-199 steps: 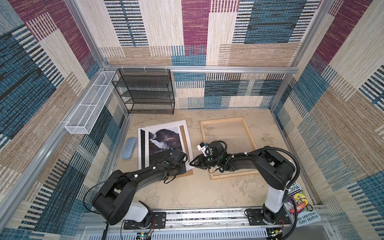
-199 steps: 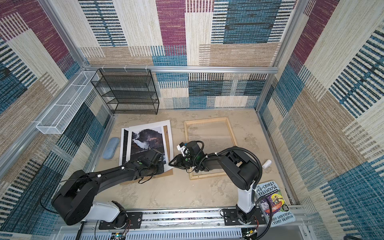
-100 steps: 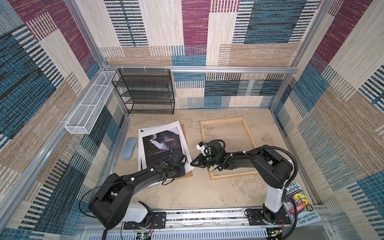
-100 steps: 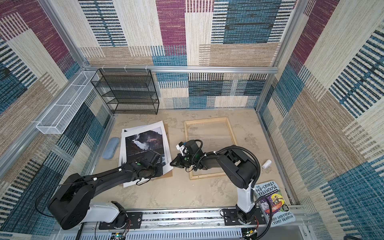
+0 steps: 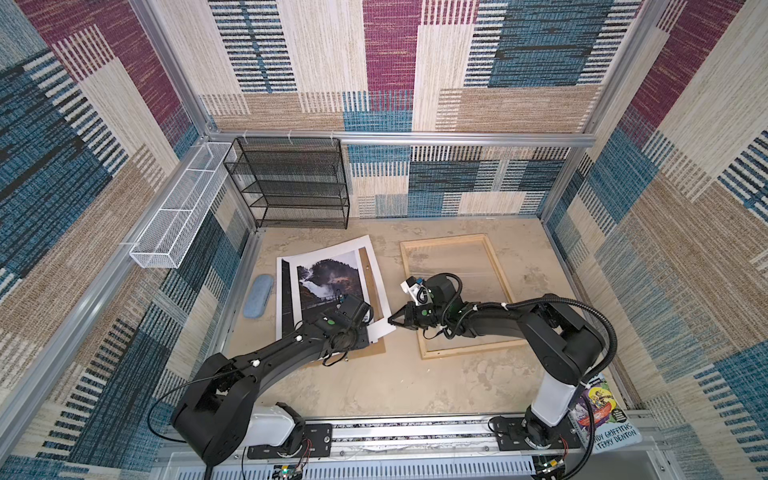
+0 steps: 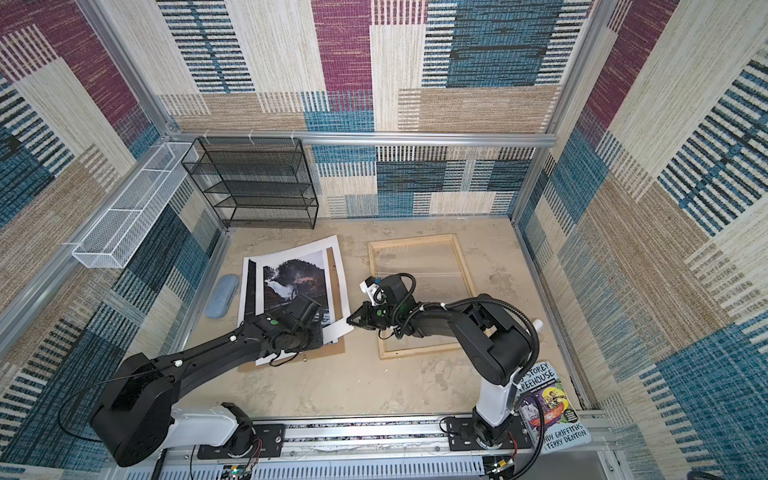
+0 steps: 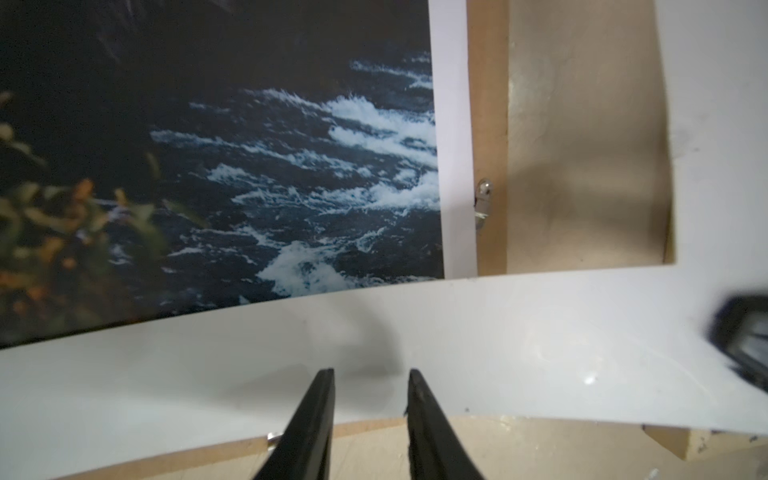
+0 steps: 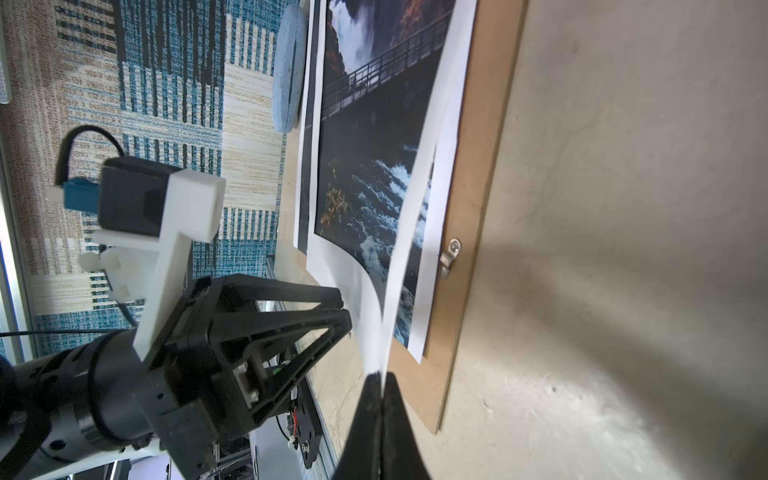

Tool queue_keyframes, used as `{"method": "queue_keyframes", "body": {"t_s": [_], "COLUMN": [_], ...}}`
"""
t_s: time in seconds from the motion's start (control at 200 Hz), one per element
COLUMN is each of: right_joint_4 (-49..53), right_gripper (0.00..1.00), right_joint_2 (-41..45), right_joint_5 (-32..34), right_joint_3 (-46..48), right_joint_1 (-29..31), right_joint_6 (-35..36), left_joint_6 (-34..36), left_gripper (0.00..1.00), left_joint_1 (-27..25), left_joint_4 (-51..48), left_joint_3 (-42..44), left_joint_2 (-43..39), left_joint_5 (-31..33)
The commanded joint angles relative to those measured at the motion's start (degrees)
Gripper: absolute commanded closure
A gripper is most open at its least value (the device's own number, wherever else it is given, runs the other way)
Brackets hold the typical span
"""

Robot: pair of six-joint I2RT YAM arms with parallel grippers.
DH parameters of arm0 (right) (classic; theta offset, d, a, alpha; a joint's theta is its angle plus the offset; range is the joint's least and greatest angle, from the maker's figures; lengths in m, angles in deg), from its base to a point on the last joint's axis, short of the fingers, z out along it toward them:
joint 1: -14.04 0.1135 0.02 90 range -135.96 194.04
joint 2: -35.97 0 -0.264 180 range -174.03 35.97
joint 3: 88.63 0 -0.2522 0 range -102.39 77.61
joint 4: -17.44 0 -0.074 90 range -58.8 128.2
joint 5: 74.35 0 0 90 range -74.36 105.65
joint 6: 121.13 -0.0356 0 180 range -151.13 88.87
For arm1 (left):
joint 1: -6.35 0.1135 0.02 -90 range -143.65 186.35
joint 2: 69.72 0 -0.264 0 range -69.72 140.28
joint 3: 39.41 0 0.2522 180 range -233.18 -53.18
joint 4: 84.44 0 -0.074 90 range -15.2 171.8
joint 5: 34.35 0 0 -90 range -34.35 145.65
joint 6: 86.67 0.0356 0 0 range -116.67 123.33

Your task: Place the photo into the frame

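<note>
Photo: The large rectangular paper photo of a dark mountain waterfall with a bridge railing and narrow white border point(image 5: 328, 278) lies face up on the left part of the sandy tabletop point(image 5: 374, 395). It rests flat on a plain brown backing board point(image 5: 361, 353).
Cover: A white open-centred card mat board point(image 7: 457, 332) lies askew over the photo. Most of the picture shows through its window, and 1 dark edge strip shows outside it.
Handling: By its look the photo is thin, light and floppy. It would likely bend or crease under a hard pinch and slide easily on the board.
Where to hold: The white border at a corner seems best, keeping off the printed face. Lying flat it offers no lip, so an edge would need teasing up once the mat board is clear.
Right gripper: The right gripper point(image 8: 380, 376) is clenched on the mat board's corner nearest the robot and the frame. That corner curls up off the photo. It does not hold the photo.
Left gripper: The left gripper point(image 7: 372, 374) has its jaws parted and grasps nothing, with its tips at the mat board's near edge.
Frame: The large rectangular frame of thin pale natural wood strips point(image 5: 444, 240) lies flat to the right, with bare tabletop between it and the backing board. The photo is not in it.
Nearby: A pale blue oval case point(image 5: 257, 297) sits just beside the photo's left edge.
</note>
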Motion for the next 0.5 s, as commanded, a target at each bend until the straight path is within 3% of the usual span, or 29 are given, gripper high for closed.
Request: {"method": "queue_keyframes", "body": {"t_s": [0.0, 0.24, 0.496], "right_joint_4": [-0.3, 19.1, 35.1], "right_gripper": [1.00, 1.00, 1.00], "right_joint_2": [2.2, 7.7, 15.4], "right_joint_5": [-0.8, 1.7, 1.7], "right_joint_3": [0.8, -3.9, -4.4], "right_joint_1": [-0.9, -4.3, -12.9], "right_joint_6": [1.5, 13.4, 24.0], "left_joint_6": [1.8, 3.5, 6.4], "left_gripper": [0.65, 0.62, 0.62], "left_joint_1": [0.1, 1.9, 2.7], "left_joint_4": [-3.6, -6.1, -5.1], "left_joint_3": [-1.7, -3.1, -7.9], "left_joint_2": [-1.0, -1.4, 0.3], "left_joint_5": [3.6, 8.2, 4.9]}}
